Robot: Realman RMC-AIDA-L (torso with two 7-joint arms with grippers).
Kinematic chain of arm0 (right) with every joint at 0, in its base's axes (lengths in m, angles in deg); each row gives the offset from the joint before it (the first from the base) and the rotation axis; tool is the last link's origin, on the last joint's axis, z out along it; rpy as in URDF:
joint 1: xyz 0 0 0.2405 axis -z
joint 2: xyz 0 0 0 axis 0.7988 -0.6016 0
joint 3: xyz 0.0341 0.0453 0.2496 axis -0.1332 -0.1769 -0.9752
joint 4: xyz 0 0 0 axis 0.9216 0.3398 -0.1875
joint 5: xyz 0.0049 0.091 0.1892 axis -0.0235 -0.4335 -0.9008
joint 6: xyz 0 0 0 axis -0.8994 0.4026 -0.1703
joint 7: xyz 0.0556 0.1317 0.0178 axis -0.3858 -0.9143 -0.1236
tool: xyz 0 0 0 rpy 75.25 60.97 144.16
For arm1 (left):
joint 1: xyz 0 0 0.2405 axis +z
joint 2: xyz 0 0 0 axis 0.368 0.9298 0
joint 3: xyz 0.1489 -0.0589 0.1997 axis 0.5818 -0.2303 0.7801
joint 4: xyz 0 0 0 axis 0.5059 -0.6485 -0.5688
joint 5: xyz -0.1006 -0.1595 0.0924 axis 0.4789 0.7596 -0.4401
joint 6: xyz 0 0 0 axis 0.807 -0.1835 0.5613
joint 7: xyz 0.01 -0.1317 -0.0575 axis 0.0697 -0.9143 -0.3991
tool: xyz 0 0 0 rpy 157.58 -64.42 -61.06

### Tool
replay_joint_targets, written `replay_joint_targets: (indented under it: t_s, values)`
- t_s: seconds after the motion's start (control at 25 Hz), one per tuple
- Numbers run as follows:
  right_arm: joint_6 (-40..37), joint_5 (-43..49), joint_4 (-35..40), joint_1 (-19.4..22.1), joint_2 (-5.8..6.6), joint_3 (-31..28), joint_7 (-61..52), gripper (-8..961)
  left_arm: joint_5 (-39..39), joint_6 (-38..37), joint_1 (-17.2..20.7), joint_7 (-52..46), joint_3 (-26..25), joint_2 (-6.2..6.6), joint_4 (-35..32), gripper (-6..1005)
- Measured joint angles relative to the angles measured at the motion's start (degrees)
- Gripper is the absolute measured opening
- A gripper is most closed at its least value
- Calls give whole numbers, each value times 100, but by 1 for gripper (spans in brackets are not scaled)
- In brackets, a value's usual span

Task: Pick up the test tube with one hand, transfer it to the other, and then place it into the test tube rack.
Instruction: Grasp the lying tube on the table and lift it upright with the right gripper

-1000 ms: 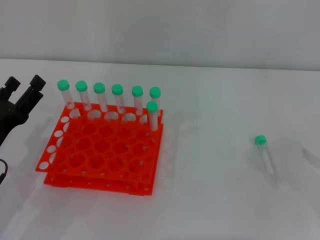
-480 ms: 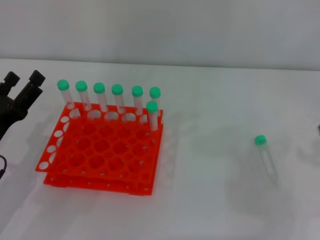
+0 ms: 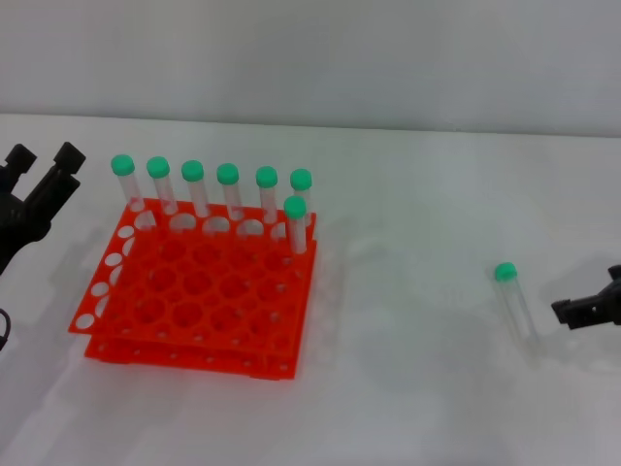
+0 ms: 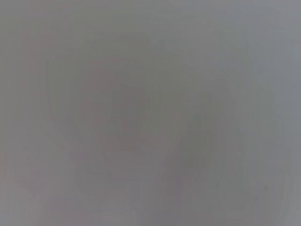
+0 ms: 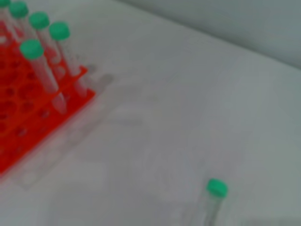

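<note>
At the left edge of the head view the left claw point(image 3: 44, 173) hangs beside the rack point(image 3: 194, 291), its fingers apart and empty. The rack sits left of centre on the bench point(image 3: 408, 388), seven capped tubes standing along its far and right rows. Lower right, the tube point(image 3: 514, 301) lies flat, cap toward the top of the frame. At the right edge the right claw point(image 3: 587, 311) shows just beside it; its fingers are apart. It should straddle the tube mid-body, square across, before closing.
</note>
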State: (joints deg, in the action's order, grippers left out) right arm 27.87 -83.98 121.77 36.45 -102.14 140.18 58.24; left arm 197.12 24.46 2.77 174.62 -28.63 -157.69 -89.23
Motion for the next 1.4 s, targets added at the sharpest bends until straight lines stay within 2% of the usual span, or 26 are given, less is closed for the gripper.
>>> replay_joint_targets:
  t_s: [0.12,0.36,0.56,0.76,1.0,1.4]
  values:
    - [81,416,-62,-223,-13,351,-296,843,-15,25,-3,6,0,3,0,878]
    - [-415,583,-560,-461,-27,911,-589,841,-27,28,0,37,0,5,11,878]
    - [-556,574,-1302,-805,-58,963,-643,839,-57,28,8,49,7,-10,36,878]
    - [-705,587,-1756,-960,-71,1028,-664,698,-95,28,10,53,16,-8,50,878]
    - [-872,699,-2100,-1026,-50,979,-666,683,-95,28,31,103,17,-18,54,878]
    - [-979,861,-2835,-1459,-68,1009,-668,674,-73,87,34,109,17,-31,54,878]
